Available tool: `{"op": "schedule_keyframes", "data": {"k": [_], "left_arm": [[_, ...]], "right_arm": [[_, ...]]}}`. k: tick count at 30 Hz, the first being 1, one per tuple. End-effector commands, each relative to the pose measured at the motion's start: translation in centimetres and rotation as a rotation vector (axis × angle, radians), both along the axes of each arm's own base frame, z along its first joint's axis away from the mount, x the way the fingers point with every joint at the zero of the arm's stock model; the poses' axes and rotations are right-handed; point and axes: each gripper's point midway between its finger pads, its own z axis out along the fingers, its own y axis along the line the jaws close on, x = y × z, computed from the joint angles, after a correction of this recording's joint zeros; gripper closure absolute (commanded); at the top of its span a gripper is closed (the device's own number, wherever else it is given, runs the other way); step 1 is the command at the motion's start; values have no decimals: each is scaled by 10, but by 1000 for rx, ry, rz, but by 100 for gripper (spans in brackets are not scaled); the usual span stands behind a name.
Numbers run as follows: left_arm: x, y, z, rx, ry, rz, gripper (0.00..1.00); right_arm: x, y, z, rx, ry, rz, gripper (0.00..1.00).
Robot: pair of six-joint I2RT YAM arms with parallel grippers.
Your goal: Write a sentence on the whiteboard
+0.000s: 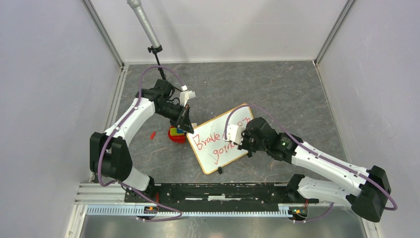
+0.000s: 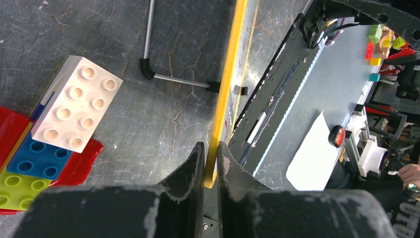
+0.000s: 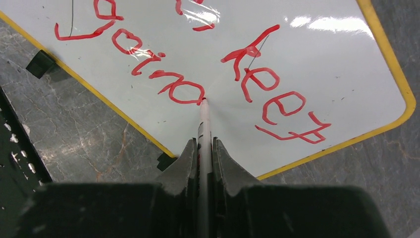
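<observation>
The sentence (image 3: 168, 75) is being finished on the whiteboard (image 1: 207, 159), middle of the worktop (image 1: 277, 89).
Its left edge is clamped in the left gripper (image 2: 211, 148); the marker (image 3: 204, 124), pinched by the right gripper (image 3: 204, 148), should be pressed lightly.

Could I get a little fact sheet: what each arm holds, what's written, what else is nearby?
Left end effector: shut on the frame edge of the whiteboard
Right end effector: shut on the marker, tip touching the whiteboard
Writing: the sentence in red, "Brave keep goin...", unfinished
Nearby: white toy brick resting on coloured bricks
</observation>
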Motion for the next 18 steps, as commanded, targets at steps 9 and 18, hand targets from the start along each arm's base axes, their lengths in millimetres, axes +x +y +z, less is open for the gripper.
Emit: {"op": "schedule_keyframes", "data": {"k": [9,18], "left_arm": [[9,6,-9,46,-63,-1,98],[10,6,-9,46,-62,0,98]], "right_arm": [[-3,2,-7,-26,27,42,100],[-22,-3,-29,-65,102,100,100]]}}
